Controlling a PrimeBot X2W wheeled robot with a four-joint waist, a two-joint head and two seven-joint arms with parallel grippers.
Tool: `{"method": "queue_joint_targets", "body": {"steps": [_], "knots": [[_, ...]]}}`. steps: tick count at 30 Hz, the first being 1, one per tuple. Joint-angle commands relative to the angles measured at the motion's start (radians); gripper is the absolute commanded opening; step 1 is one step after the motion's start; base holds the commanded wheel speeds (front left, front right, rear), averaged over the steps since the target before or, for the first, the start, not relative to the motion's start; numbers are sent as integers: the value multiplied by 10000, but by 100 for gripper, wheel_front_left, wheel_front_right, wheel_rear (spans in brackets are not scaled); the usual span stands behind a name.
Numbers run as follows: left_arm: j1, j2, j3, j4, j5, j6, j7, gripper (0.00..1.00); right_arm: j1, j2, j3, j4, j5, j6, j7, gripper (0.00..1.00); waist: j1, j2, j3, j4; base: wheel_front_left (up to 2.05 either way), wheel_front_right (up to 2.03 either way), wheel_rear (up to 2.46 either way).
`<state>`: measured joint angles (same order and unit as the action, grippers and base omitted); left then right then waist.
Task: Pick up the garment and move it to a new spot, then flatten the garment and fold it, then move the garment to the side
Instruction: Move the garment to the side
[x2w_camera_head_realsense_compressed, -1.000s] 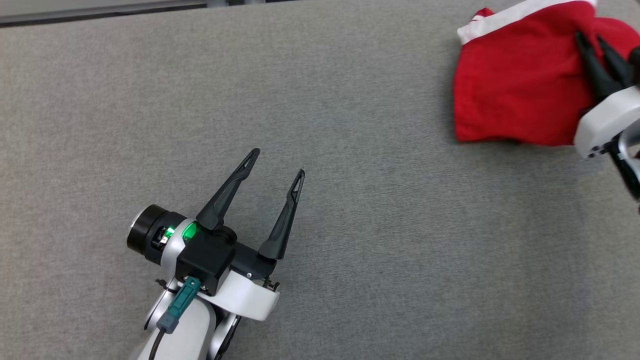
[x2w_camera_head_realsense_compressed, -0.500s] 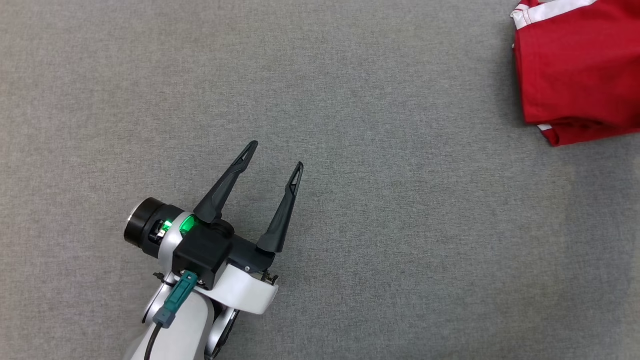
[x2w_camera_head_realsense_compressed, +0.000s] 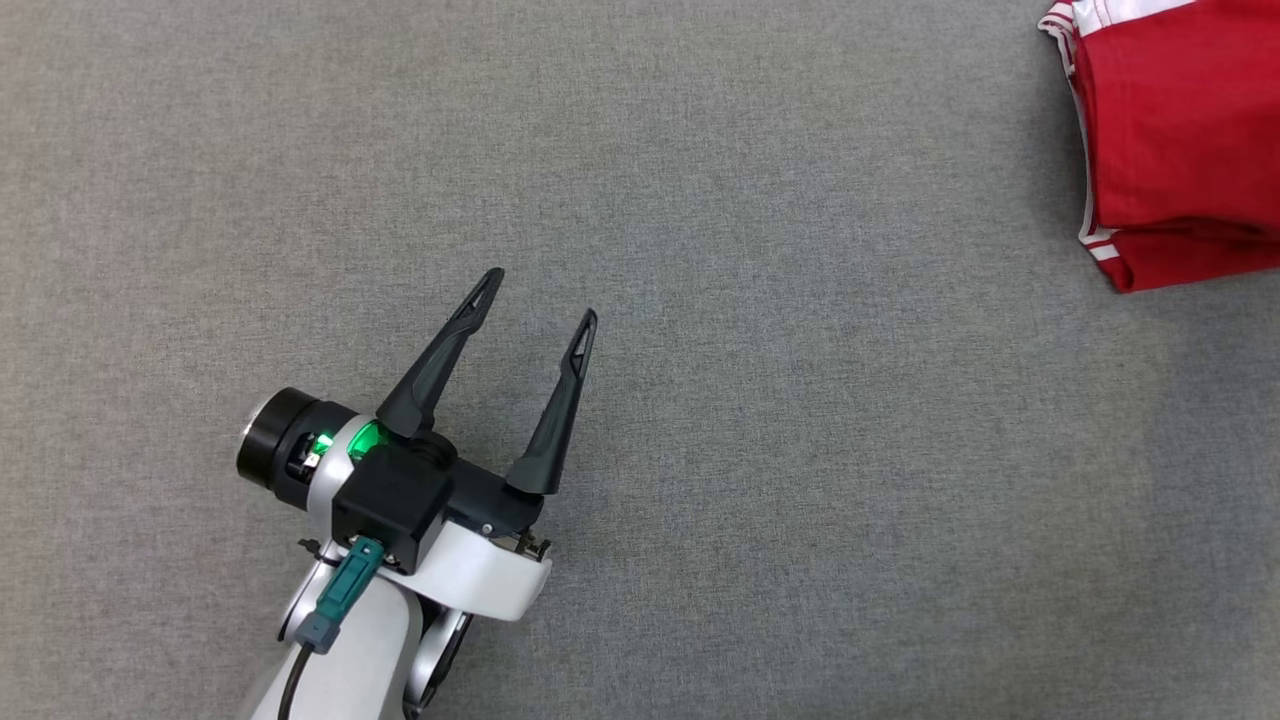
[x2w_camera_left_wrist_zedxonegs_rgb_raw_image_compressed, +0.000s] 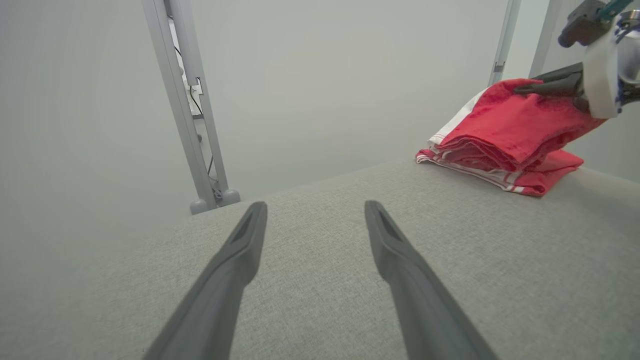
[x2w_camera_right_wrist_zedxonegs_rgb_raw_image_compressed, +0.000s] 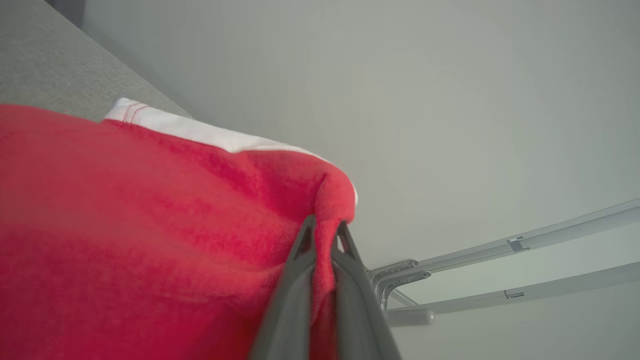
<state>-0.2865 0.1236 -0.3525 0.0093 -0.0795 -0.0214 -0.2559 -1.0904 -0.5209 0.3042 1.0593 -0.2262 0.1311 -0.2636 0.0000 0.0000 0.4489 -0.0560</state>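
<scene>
The garment (x2w_camera_head_realsense_compressed: 1180, 130) is red with white striped trim and lies folded in layers at the far right of the grey table (x2w_camera_head_realsense_compressed: 700, 200), cut off by the picture's edge. In the left wrist view the garment (x2w_camera_left_wrist_zedxonegs_rgb_raw_image_compressed: 505, 135) has its top layer lifted, pinched by my right gripper (x2w_camera_left_wrist_zedxonegs_rgb_raw_image_compressed: 522, 90). The right wrist view shows my right gripper (x2w_camera_right_wrist_zedxonegs_rgb_raw_image_compressed: 326, 223) shut on a fold of the garment (x2w_camera_right_wrist_zedxonegs_rgb_raw_image_compressed: 150, 225). My left gripper (x2w_camera_head_realsense_compressed: 540, 297) stands open over bare table at the lower left, far from the cloth. Nothing is between the fingers of my left gripper (x2w_camera_left_wrist_zedxonegs_rgb_raw_image_compressed: 315, 207).
Beyond the table's far edge (x2w_camera_left_wrist_zedxonegs_rgb_raw_image_compressed: 310, 182), a grey metal frame post (x2w_camera_left_wrist_zedxonegs_rgb_raw_image_compressed: 185, 100) stands before a pale wall. More frame bars (x2w_camera_right_wrist_zedxonegs_rgb_raw_image_compressed: 500, 245) show past the garment in the right wrist view. The wide table surface lies between my left gripper and the garment.
The garment has shifted toward the right edge of the head view and now looks folded. The right gripper has left that view. The camera has shifted too. My left gripper barely moved.
</scene>
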Motion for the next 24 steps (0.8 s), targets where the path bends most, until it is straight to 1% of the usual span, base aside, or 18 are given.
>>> {"method": "queue_joint_targets", "body": {"steps": [1, 4, 5, 6, 7, 8, 9, 20, 22, 24], "knots": [[-75, 54, -3, -36, -28, -21, -26, 100, -5, 26, -116, 63, -205, -9, 148, 0, 0, 0, 11, -8, 0, 0, 0], [-147, 87, -61, -58, -50, -57, -3, 100, -23, 102, -361, 2, -675, -9, 364, 0, 0, 0, 31, 0, 0, 0, 0], [-166, 105, -67, -69, -57, -63, 13, 100, -8, 141, -474, -34, -810, -9, 393, 9, 0, 0, 28, 5, 0, 0, 0], [-168, 131, -60, -73, -66, -62, 24, 100, 21, 188, -621, -69, -906, -9, 467, 21, 0, 0, 16, 3, 0, 0, 0], [-161, 144, -51, -73, -73, -51, 33, 100, 69, 212, -784, -103, -1017, -9, 507, 35, 0, 0, -1, -5, 0, 0, 0], [-161, 145, -50, -70, -83, -42, 41, 100, 124, 241, -915, -145, -1163, -9, 571, 57, 0, 0, -20, -10, 0, 0, 0], [-157, 155, -49, -64, -89, -28, 41, 100, 176, 270, -1040, -193, -1316, -9, 630, 100, 0, 0, -41, -13, 0, 0, 0], [65, 226, -83, -62, -206, 140, 116, 100, 962, 664, -2850, -1477, -3270, -9, 820, 100, 0, 0, -460, -56, 0, 0, 0], [109, 201, -71, -19, -226, 191, 121, 100, 1194, 1017, -3231, -1673, -3321, -9, 646, 100, 0, 0, -625, -34, 0, 0, 0], [190, 122, -4, 50, -358, 277, 109, 100, 1392, 1440, -3670, -1783, -3081, -9, 424, 100, 0, 0, -829, -5, 0, 0, 0]]}}
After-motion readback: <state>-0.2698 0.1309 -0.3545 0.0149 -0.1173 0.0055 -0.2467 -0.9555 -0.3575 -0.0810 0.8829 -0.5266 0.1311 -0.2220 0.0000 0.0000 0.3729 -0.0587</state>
